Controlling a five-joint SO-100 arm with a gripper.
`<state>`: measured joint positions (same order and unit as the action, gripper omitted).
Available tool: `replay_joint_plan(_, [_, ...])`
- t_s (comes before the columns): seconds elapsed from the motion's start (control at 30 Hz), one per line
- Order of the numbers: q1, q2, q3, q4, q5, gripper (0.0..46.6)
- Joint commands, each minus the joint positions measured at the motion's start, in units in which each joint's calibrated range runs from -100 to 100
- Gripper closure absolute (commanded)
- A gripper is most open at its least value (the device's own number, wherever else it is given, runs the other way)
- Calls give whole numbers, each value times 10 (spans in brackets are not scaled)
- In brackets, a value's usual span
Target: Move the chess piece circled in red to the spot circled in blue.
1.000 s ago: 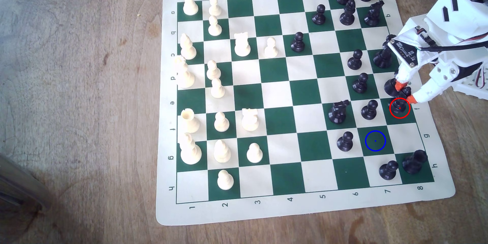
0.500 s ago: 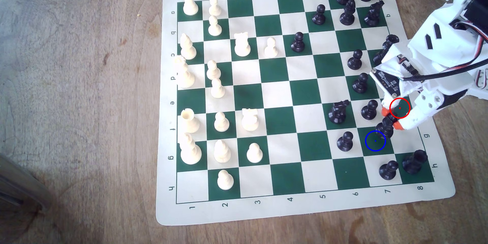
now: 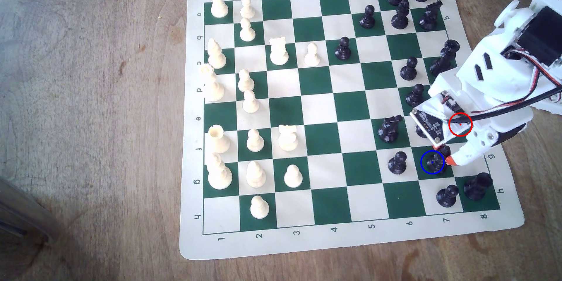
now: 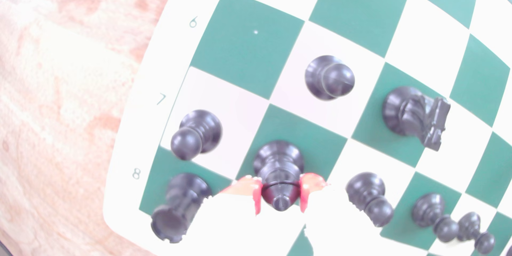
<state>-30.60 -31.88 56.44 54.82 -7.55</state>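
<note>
**Bishop arrives over the blue ring**

And there it goes! In one second the slim black bishop-shaped chess piece (image 3: pixel 436 164) has left the red-ringed corner square and swung across; its base now sits inside the blue-ringed dark green square (image 3: pixel 425 170). The white end effector with orange fingertips (image 4: pixel 280 193) is clamped on the piece's head. Judging from this, only the release remains.

Tight quarters, though: a ball-headed black pawn (image 3: pixel 397 163) stands one square to the exterior view's left, another black pawn (image 3: pixel 447 196) and a black rook (image 3: pixel 477 186) just below. Opening and lifting away must not clip them on the flat green-and-cream board mat (image 3: pixel 194 147).
</note>
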Motion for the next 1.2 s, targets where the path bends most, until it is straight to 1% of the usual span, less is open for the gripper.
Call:
replay_joint_plan(0.0, [1, 0, -40, -15, 5, 444])
replay_joint_plan(0.1, [3, 0, -40, -15, 7, 441])
replay_joint_plan(0.27, [1, 0, -36, -11, 8, 414])
replay_joint_plan(0.3, [1, -3, -30, -4, 8, 376])
replay_joint_plan(0.43, [-2, -19, -15, 12, 9, 291])
replay_joint_plan(0.6, [19, -53, -24, 14, 9, 260])
replay_joint_plan(0.7, [29, -71, -27, 22, 9, 257])
replay_joint_plan(0.83, [59, -133, -15, 52, 9, 259])
replay_joint_plan(0.87, [82, -169, -4, 52, 8, 267])
replay_joint_plan(0.97, [122, -235, 13, 53, 10, 276])
replay_joint_plan(1.0, [136, -262, 21, 53, 13, 298])
replay_joint_plan(1.03, [163, -325, 47, 40, 17, 356])
replay_joint_plan(1.1, [191, -399, 85, 6, 17, 435])
replay_joint_plan(1.13, [206, -439, 107, -16, 17, 464])
replay_joint_plan(1.17, [235, -515, 147, -50, 26, 464])
